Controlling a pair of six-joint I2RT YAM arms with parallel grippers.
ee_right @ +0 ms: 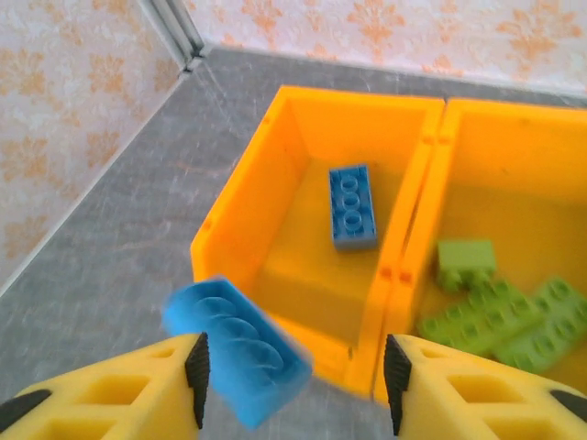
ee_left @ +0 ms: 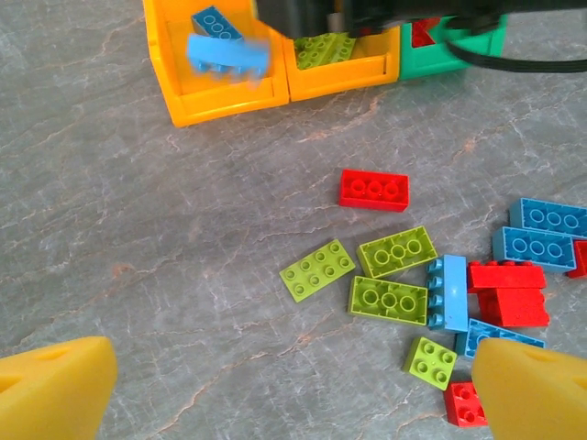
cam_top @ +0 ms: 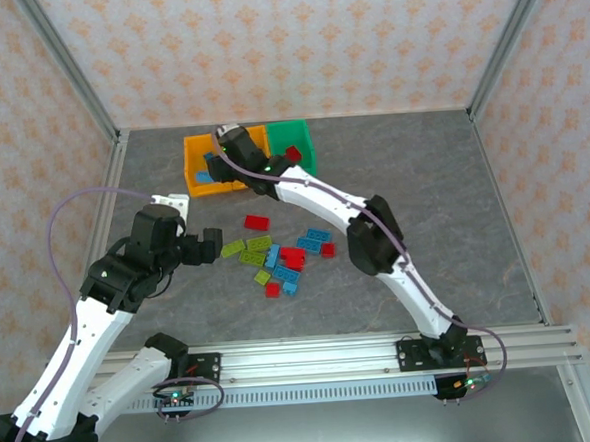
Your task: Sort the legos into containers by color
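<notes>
At the far side of the grey worktop [cam_top: 422,173], the right claw [cam_top: 232,143] hangs over the left orange-yellow bin [ee_right: 229,220]. Its yellow pads stand apart, released. A blurred blue brick [ee_right: 240,353] shows between them at the bin's near wall, close to one pad and well short of the other, so nothing clamps it. We see another blue brick [ee_right: 353,206] lying flat on that bin's floor.

The middle orange-yellow bin [ee_right: 514,119] touches the first and holds several lime green bricks [ee_right: 495,312]. The green bin [cam_top: 295,136] closes the row on the right with a red brick [cam_top: 293,154] inside.

Nearer the arms, the left claw [cam_top: 208,244] hovers spread wide and empty, just left of the unsorted pile. We count a lone red brick [ee_left: 374,190] at the pile's far edge. In front of it lie three flat lime green plates [ee_left: 396,251], and a small lime green brick [ee_left: 431,362] sits closer in.

A blue brick on its side [ee_left: 448,293] touches two stacked red bricks [ee_left: 509,291]. Two more blue bricks [ee_left: 541,234] lie just beyond them. We cannot tell how many bricks sit behind the left claw's right pad [ee_left: 532,394].
</notes>
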